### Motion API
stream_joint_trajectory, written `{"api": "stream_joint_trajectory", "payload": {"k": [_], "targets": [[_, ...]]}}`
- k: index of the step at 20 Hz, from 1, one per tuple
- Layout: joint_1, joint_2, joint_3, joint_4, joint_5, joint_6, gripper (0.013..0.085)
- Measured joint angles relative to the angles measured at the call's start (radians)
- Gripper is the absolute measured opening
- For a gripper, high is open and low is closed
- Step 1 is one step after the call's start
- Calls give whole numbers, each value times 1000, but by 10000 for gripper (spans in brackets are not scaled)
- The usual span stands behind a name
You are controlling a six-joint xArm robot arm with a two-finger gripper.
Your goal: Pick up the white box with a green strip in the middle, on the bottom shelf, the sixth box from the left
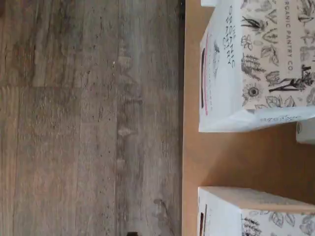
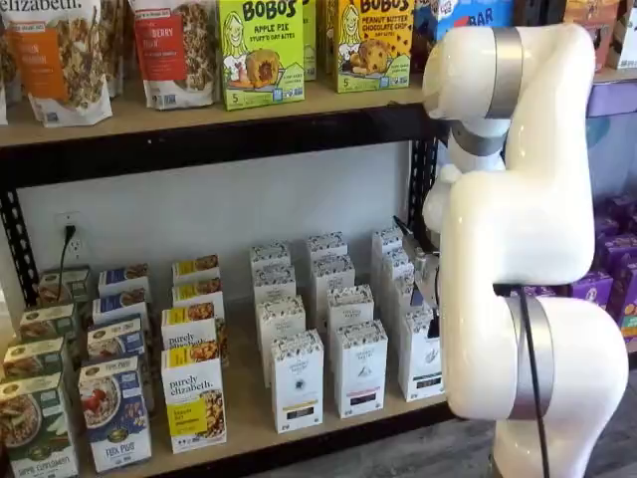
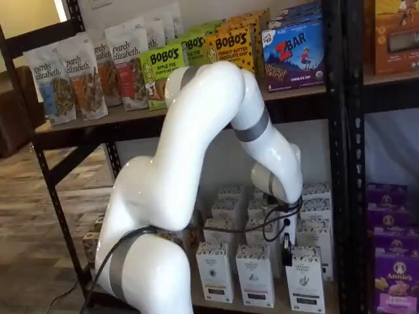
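The white box (image 2: pixel 421 354), a tall narrow carton with a speckled top and a dark band low down, stands at the right end of the front row on the bottom shelf (image 2: pixel 249 423). It also shows in a shelf view (image 3: pixel 304 278). My gripper (image 2: pixel 430 299) hangs just above and in front of that box, mostly hidden by the white arm. Only one dark finger (image 3: pixel 286 248) shows, so no gap can be judged. The wrist view shows two such patterned cartons (image 1: pixel 261 64) (image 1: pixel 256 216) on the tan board (image 1: pixel 236 157). I cannot tell which of them is the task's box.
Two more columns of the same white cartons (image 2: pixel 297 378) (image 2: pixel 358 366) stand to the left, then Purely Elizabeth boxes (image 2: pixel 194 398). A black rack post (image 3: pixel 334 163) rises at the right. Bobo's boxes (image 2: pixel 261 50) stand among other goods on the higher shelf. Wooden floor (image 1: pixel 88 118) lies before the shelf edge.
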Motion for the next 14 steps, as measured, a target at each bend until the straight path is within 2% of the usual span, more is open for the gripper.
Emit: {"api": "stream_joint_trajectory", "payload": {"k": [2, 7, 11, 14], "targets": [[9, 11, -30, -28, 38, 35, 850], [28, 33, -68, -34, 50, 62, 850], [32, 56, -101, -86, 51, 111, 850], [28, 79, -134, -110, 62, 129, 850]]}}
